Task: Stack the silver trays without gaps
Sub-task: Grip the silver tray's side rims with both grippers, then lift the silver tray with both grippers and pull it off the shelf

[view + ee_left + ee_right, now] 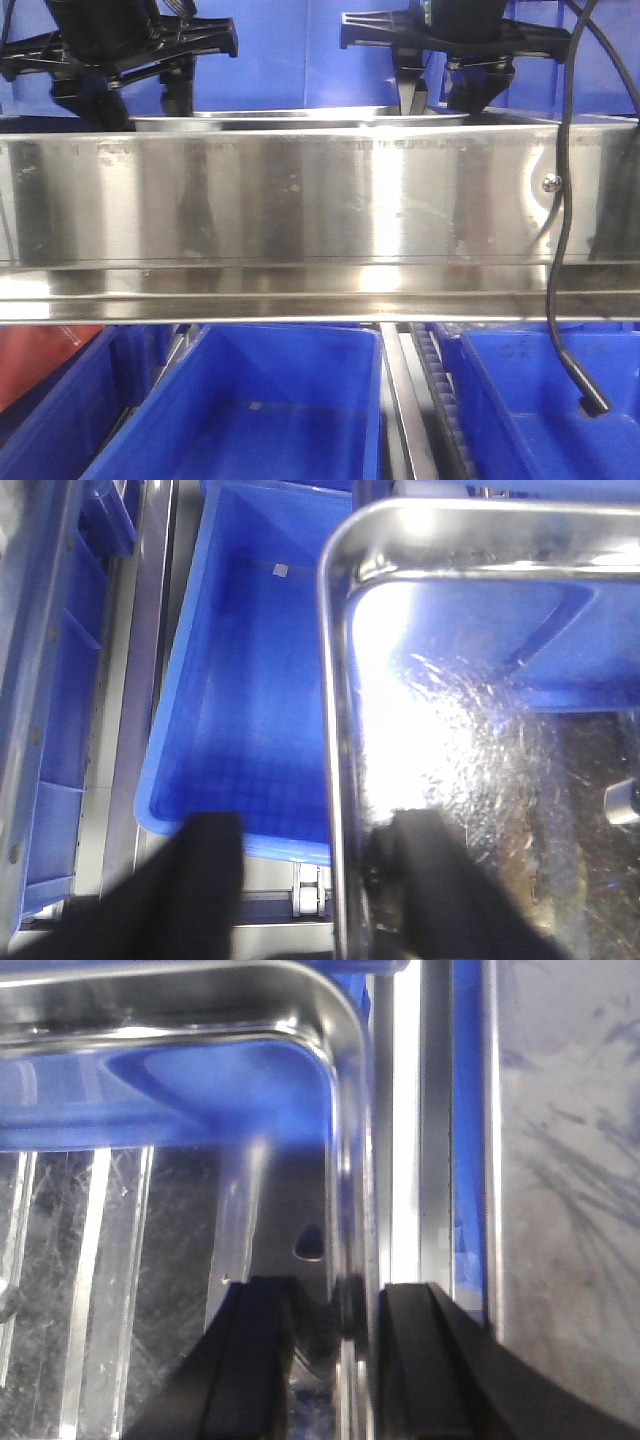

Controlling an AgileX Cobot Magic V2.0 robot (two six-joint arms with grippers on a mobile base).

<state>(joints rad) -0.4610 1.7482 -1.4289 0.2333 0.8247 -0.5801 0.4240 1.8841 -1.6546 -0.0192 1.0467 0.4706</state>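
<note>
One long flat steel band (300, 200) crosses the whole front view and is the largest thing here. Below it I count two open blue plastic bins (270, 410), side by side, with part of a third at the left edge. Behind the band's top edge lies one shallow shiny steel tray (300, 118) with rounded corners and a thin out-turned rim. I cannot tell whether another tray sits nested under it. My two grippers hang over its ends. My left gripper (320, 880) straddles the tray's long rim near a corner: one black finger (190, 880) hangs outside over a blue bin, well clear of the rim, and the other is inside, just beside the wall. So this gripper is spread wide and holds nothing. My right gripper (340, 1360) straddles the opposite rim with a much narrower gap. Its inner finger (260, 1360) is inside the tray and its outer finger is hard by the rim's edge, but I cannot tell whether the pads actually pinch the metal. In the front view the tray sits level with my fingertips, between both grippers. One thin black cable (565, 250) hangs down the right side in front of the band. One small screw head (549, 182) sits on the band just beside the cable.
</note>
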